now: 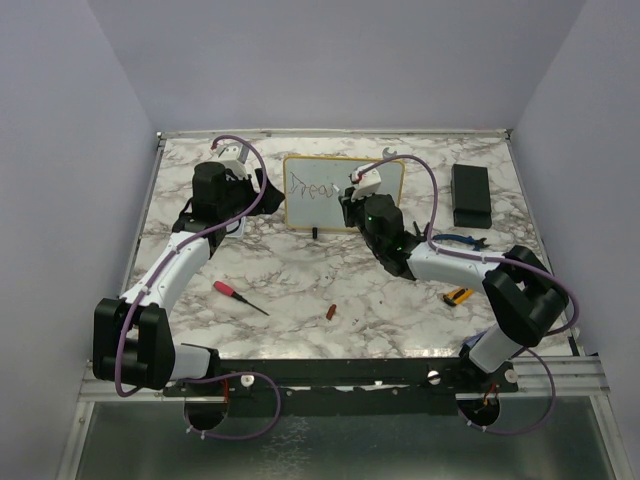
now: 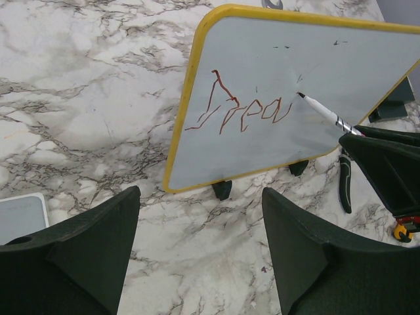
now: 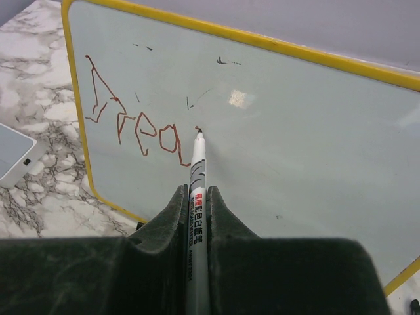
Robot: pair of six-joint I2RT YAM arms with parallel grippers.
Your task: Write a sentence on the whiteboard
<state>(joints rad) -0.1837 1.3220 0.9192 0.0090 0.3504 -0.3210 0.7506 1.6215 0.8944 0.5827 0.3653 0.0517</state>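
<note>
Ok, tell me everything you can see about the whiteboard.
The whiteboard is a small rectangle with a pale, glossy writing face and a rounded yellow frame. It stands nearly upright on small black feet toward the far side of the marble-patterned table. Reddish-brown handwriting on its left part reads "Drea", with a few stray marks above. The tip of a white marker, gripped by the right pincer, seems to touch the face just after the last letter.
</note>
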